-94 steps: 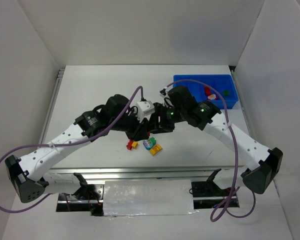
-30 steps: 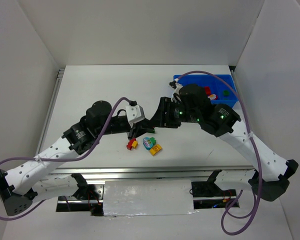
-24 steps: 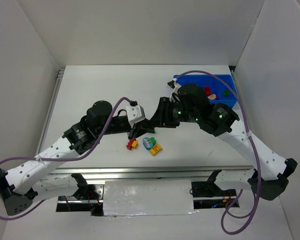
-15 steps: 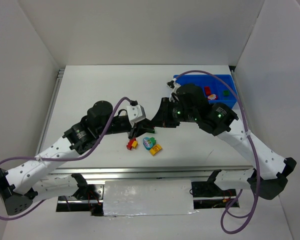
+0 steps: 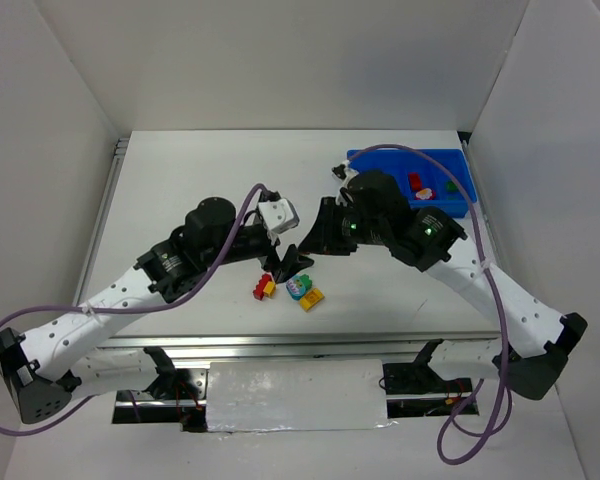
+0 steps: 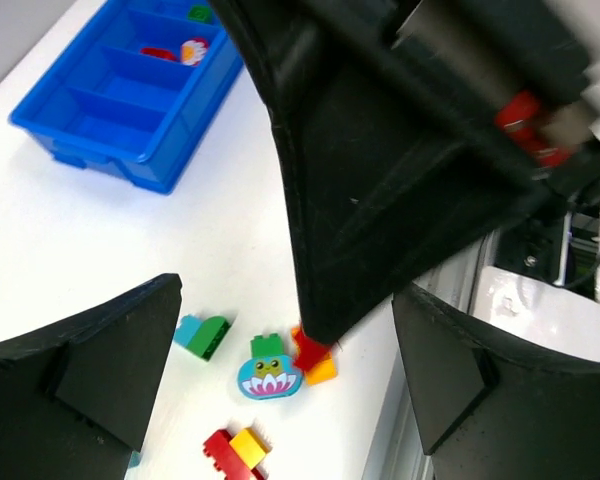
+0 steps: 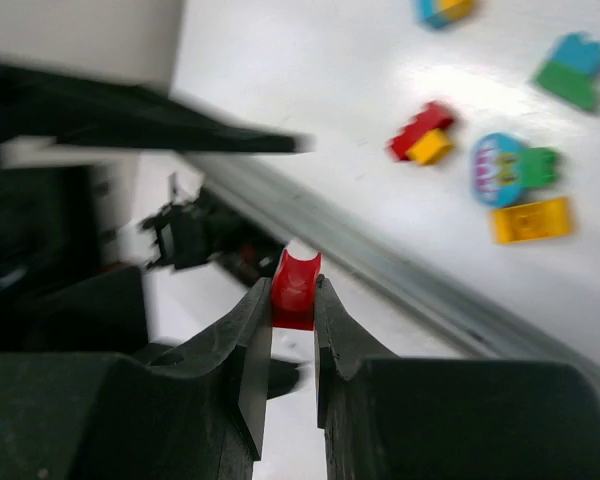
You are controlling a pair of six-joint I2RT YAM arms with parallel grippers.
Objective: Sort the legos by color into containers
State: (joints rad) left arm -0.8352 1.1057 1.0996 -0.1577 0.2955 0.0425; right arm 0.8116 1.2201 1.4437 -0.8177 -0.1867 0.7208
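Arms converge; right gripper (image 7: pixel 293 305) pinches a red lego (image 7: pixel 296 283), its tip between the jaws of the left gripper (image 5: pixel 289 264), newly sprung wide

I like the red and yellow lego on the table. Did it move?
No. The red and yellow lego lies where it was, just as close to the table's front rail and to the yellow lego beside it.

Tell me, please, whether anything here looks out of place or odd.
Nothing is spilled or damaged. Only crowding stands out: the right gripper, shut on a red brick, sits in front of the open left gripper, blocking much of the left wrist view. Several loose bricks lie outside the tray.
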